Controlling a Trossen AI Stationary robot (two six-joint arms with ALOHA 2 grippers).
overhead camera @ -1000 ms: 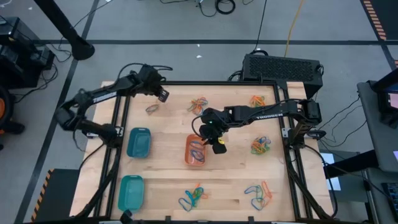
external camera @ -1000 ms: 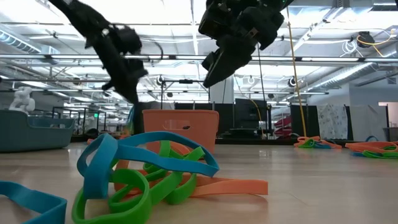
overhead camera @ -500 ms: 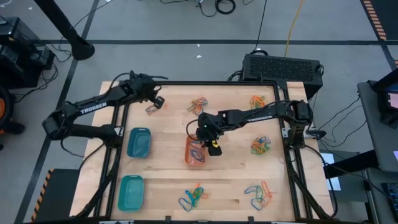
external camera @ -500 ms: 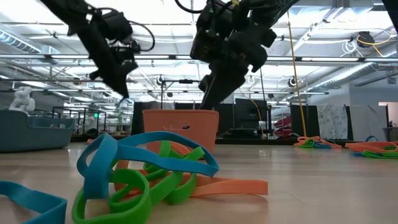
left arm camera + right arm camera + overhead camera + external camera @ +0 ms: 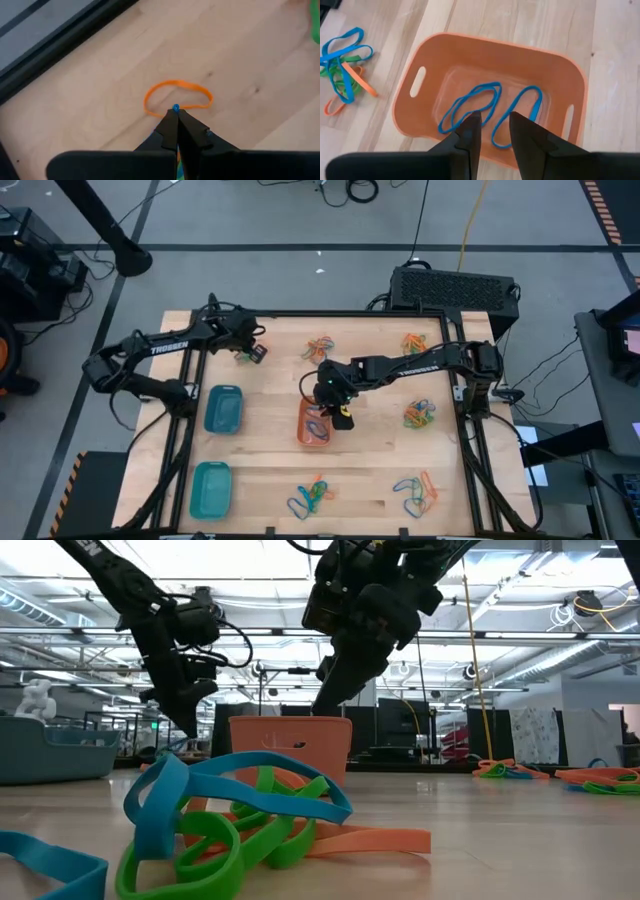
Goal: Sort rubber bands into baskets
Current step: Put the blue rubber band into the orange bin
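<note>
A single orange rubber band (image 5: 177, 97) lies flat on the wood near the table's far left corner. My left gripper (image 5: 176, 111) hangs shut right over its edge, with a small blue speck at the fingertips. An orange basket (image 5: 490, 65) stands mid-table with two blue rubber bands (image 5: 470, 105) lying on its floor. My right gripper (image 5: 492, 125) hovers open just above that basket's rim (image 5: 290, 722), nothing between its fingers. Two teal baskets (image 5: 223, 408) (image 5: 211, 488) stand at the left. My left gripper's shut fingertips (image 5: 172, 117) point slanting down at the orange band's edge (image 5: 160, 111). I cannot tell whether they touch it, nor what the blue speck between the tips is.
Mixed piles of rubber bands lie at the far middle (image 5: 320, 348), far right (image 5: 413, 340), right (image 5: 418, 414), near middle (image 5: 312, 495) and near right (image 5: 415, 492). The near-middle pile (image 5: 230, 820) fills the low view's foreground. A black frame rail (image 5: 60, 45) borders the table.
My left gripper has come down and toward the table's near edge, ending right over the single orange band. My right gripper has sunk closer to the orange basket's rim and rolled a little; its finger gap looks unchanged.
</note>
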